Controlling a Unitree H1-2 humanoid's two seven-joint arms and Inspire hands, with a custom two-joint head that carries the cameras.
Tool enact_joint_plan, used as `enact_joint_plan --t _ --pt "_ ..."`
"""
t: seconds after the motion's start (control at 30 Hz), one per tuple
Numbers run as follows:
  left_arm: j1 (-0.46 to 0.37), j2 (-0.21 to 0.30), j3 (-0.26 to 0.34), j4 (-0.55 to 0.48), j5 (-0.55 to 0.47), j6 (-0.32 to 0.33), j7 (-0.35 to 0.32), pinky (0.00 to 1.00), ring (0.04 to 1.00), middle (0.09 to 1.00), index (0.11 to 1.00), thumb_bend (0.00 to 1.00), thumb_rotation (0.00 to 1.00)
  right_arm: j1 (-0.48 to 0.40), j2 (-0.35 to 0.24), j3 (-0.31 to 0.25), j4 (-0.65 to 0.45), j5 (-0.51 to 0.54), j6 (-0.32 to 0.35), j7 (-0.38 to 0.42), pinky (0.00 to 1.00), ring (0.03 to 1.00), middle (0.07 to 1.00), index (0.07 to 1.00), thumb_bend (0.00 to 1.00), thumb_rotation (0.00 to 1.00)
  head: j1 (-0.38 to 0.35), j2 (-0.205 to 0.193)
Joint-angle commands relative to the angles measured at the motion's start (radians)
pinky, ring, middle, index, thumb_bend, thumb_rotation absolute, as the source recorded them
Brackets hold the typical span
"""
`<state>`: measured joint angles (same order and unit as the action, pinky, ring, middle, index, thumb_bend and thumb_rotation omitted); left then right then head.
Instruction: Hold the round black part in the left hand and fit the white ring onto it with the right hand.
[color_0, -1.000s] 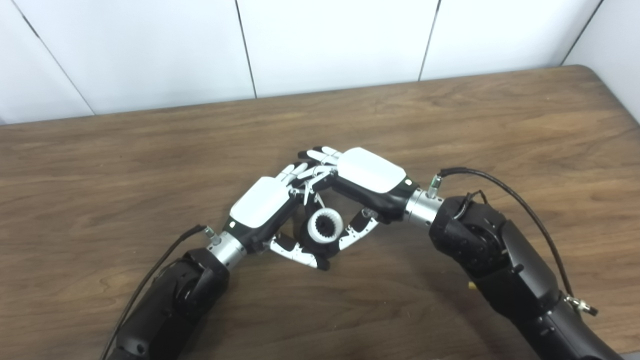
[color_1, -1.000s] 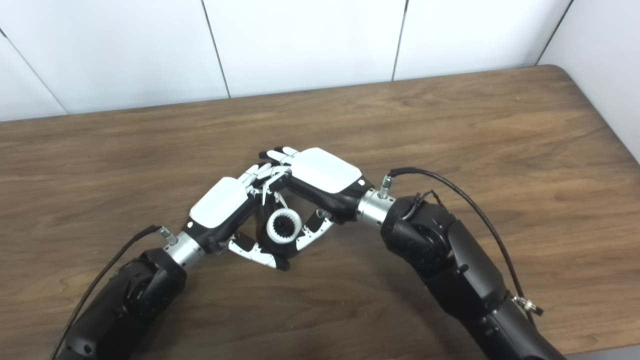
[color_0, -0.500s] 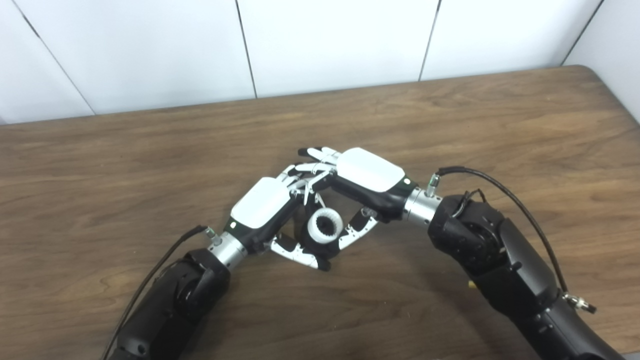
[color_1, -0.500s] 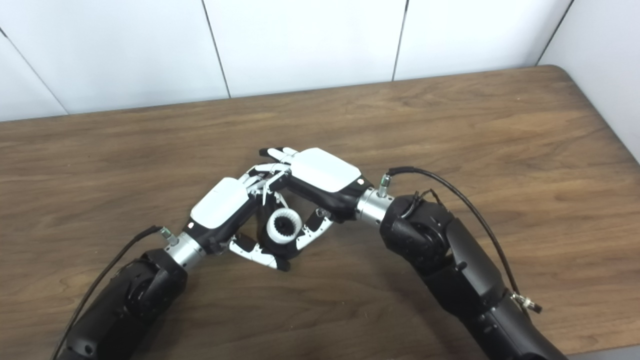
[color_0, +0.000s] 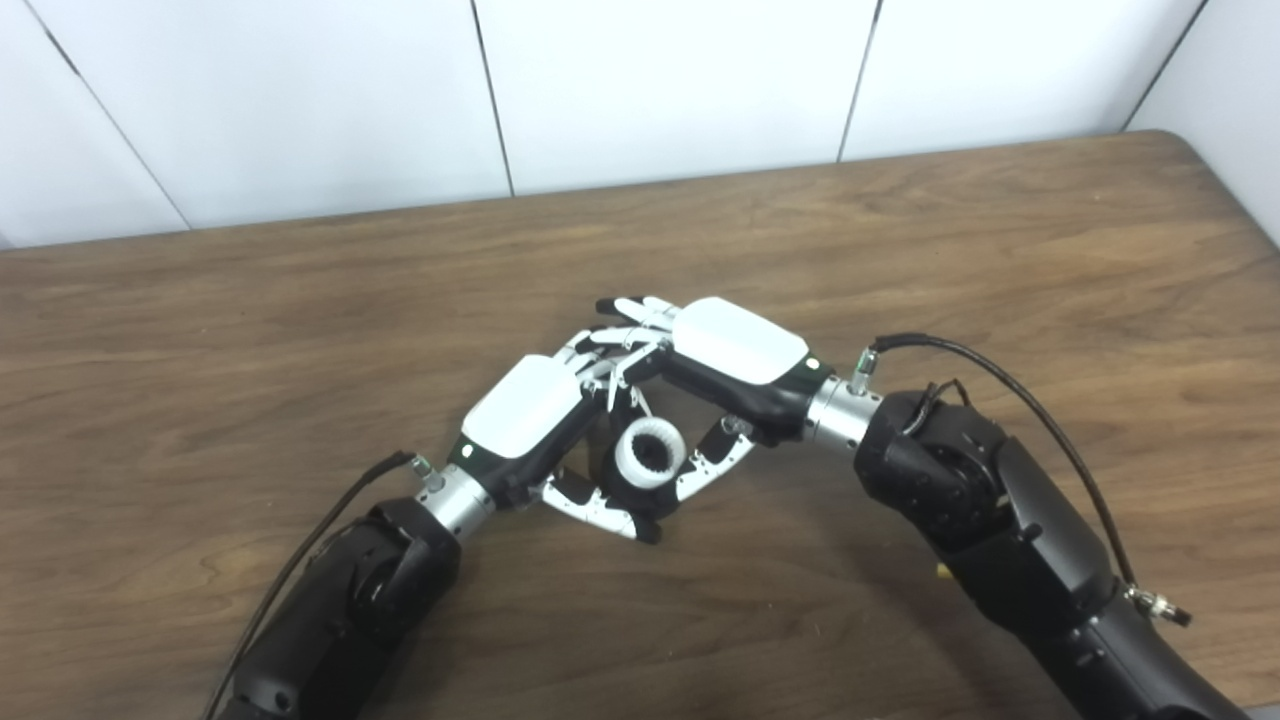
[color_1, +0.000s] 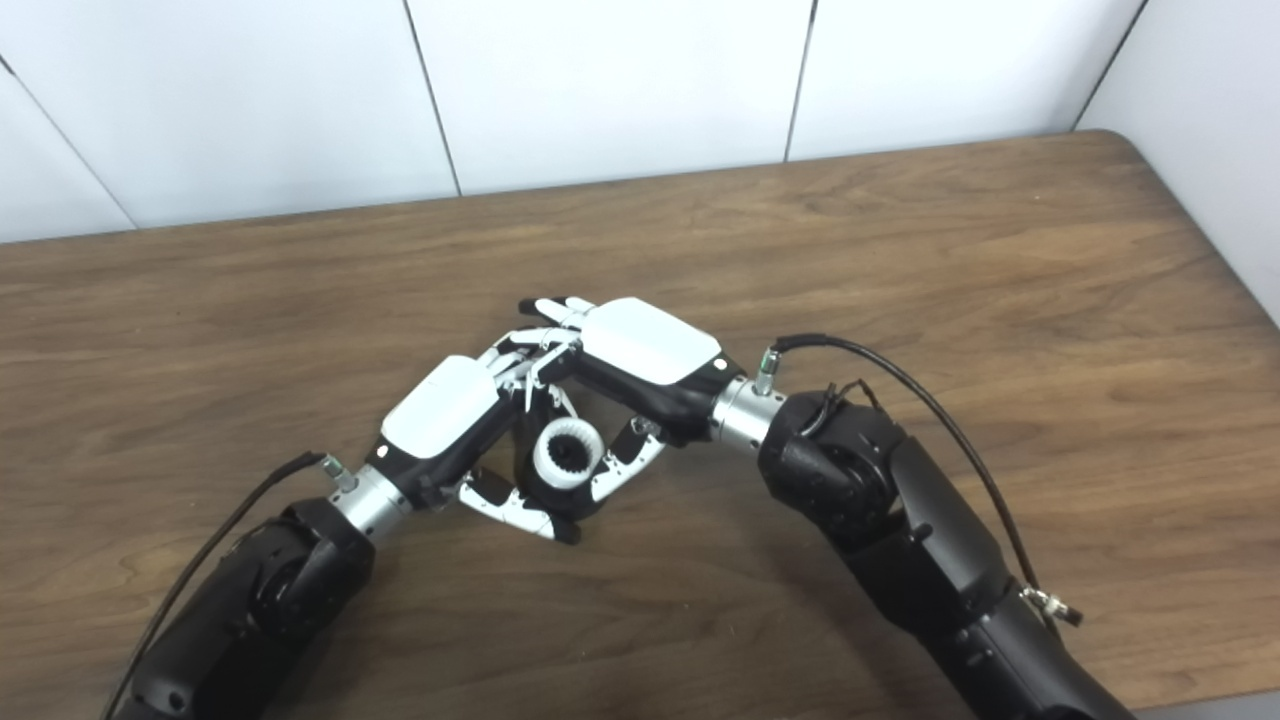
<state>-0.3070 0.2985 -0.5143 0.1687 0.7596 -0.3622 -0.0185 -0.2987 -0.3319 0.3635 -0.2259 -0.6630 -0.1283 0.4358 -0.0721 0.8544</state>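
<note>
already the white ring (color_0: 650, 453) is seen sitting on the face of the round black part (color_0: 628, 482), its toothed opening turned up toward the cameras; whether it is fully seated cannot be told. the black part is cradled from the left by the left hand (color_0: 525, 410), whose fingers are curled round it. the right hand (color_0: 735, 345) is closed in from the right, with its thumb against the ring's rim. the assembly is held just above the wooden table (color_0: 200, 330), near the middle. judged so, the fitting is nearly done; only a final press and release seem left.
</note>
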Motion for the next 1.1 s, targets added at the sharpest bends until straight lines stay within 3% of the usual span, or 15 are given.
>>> enact_joint_plan --t 0.0,1.07 --pt "0.003 -0.002 -0.025 -0.013 0.030 0.001 -0.045 1.00 1.000 0.877 0.484 0.53 0.06 -0.021 0.000 0.004 0.010 -0.002 -0.010 -0.007 1.00 1.000 0.890 0.483 0.53 0.14 -0.001 0.001" --pt "-0.013 -0.036 -0.059 -0.046 0.043 0.080 -0.102 1.00 1.000 0.900 0.485 0.52 0.06 -0.045 -0.044 0.054 0.016 0.017 0.002 0.061 1.00 1.000 0.891 0.483 0.53 0.14 0.017 0.011"
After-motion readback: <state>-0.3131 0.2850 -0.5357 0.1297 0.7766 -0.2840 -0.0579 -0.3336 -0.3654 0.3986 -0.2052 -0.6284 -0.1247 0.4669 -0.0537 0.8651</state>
